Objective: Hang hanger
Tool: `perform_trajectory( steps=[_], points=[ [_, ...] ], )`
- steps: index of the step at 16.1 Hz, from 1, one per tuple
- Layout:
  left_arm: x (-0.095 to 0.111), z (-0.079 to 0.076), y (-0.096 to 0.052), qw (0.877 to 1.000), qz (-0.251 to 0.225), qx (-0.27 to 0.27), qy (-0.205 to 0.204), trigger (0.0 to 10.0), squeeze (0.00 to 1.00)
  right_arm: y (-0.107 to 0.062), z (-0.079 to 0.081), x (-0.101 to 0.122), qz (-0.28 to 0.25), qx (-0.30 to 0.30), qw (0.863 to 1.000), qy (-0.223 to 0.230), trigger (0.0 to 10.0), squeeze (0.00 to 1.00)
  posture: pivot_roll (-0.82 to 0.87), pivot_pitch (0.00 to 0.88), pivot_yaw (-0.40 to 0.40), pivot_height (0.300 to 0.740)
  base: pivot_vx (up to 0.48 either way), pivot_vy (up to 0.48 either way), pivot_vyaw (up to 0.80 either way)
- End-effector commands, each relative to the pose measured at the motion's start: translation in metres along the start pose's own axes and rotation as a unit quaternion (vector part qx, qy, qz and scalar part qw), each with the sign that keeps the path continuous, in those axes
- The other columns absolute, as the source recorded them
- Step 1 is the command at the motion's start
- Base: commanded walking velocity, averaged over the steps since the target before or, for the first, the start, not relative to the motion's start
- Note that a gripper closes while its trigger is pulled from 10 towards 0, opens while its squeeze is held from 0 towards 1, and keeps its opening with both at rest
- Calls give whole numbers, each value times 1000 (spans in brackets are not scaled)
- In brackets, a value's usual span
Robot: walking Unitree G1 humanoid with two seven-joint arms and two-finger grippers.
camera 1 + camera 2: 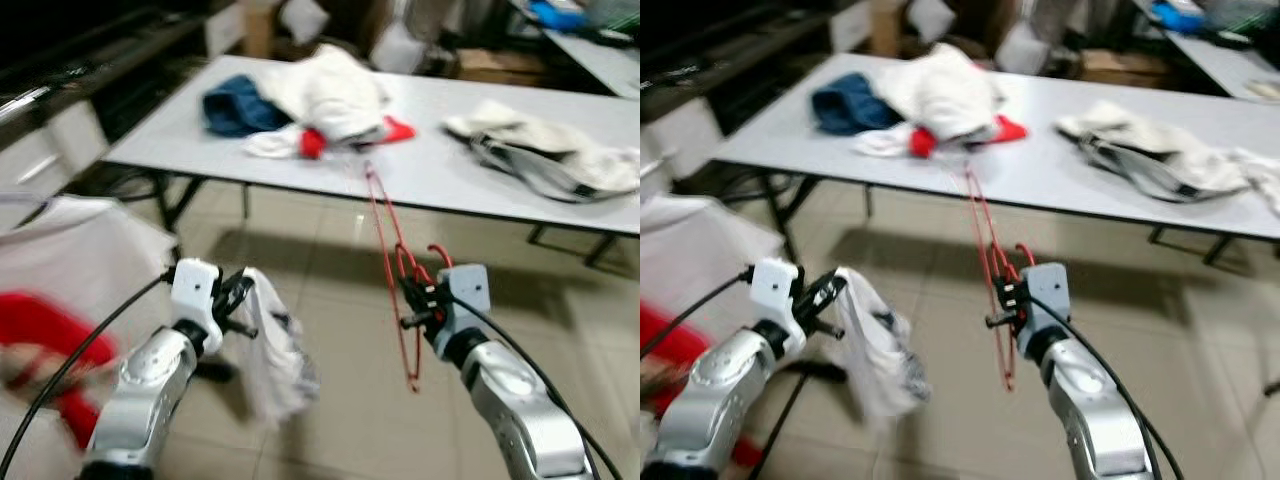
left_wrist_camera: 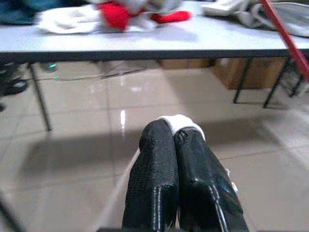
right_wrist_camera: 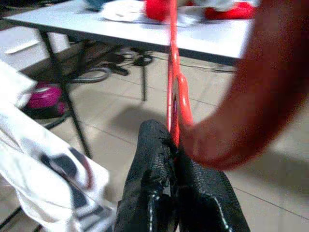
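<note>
A thin red wire hanger (image 1: 388, 262) stands nearly edge-on in front of me, its hook (image 1: 440, 253) by my right wrist. My right gripper (image 1: 412, 300) is shut on the hanger's wire (image 3: 173, 92). My left gripper (image 1: 240, 300) is shut on a white garment (image 1: 275, 345) with a dark print, which hangs limp below it; a fold of that cloth (image 2: 179, 122) pokes out past the fingertips. Both arms are held over the tiled floor, short of a white table (image 1: 450, 175).
The table carries piles of clothes: blue cloth (image 1: 238, 105), a white and red heap (image 1: 335, 100), a white and grey bundle (image 1: 545, 150). Its dark legs (image 1: 175, 200) stand ahead. White and red fabric (image 1: 55, 300) hangs close on my left. A second table (image 1: 600, 55) is at the back right.
</note>
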State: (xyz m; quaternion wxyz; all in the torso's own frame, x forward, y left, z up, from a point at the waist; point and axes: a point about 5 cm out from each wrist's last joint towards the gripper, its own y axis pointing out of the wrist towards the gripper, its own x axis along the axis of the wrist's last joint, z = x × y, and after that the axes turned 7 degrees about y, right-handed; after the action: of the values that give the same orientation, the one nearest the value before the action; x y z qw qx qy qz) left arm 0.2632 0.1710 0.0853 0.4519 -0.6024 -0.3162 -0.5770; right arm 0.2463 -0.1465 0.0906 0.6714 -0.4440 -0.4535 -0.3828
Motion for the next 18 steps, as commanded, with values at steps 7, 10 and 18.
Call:
perform_trajectory(
  steps=[7,10,18],
  points=[
    [11,-3,6,1000,-24,-6,4,10000,0,0,-6,8,-14,-3,1000,-14,10000,0,-59,0,-2,740,352,0,-227],
    [14,0,9,1000,-29,-1,7,10000,0,1,-7,8,-14,0,1000,-17,10000,0,-61,0,-1,740,355,0,0],
    [16,1,10,999,-32,0,10,10000,0,2,-6,8,-12,7,1000,-23,10000,0,-58,0,-9,740,356,0,0]
  ],
)
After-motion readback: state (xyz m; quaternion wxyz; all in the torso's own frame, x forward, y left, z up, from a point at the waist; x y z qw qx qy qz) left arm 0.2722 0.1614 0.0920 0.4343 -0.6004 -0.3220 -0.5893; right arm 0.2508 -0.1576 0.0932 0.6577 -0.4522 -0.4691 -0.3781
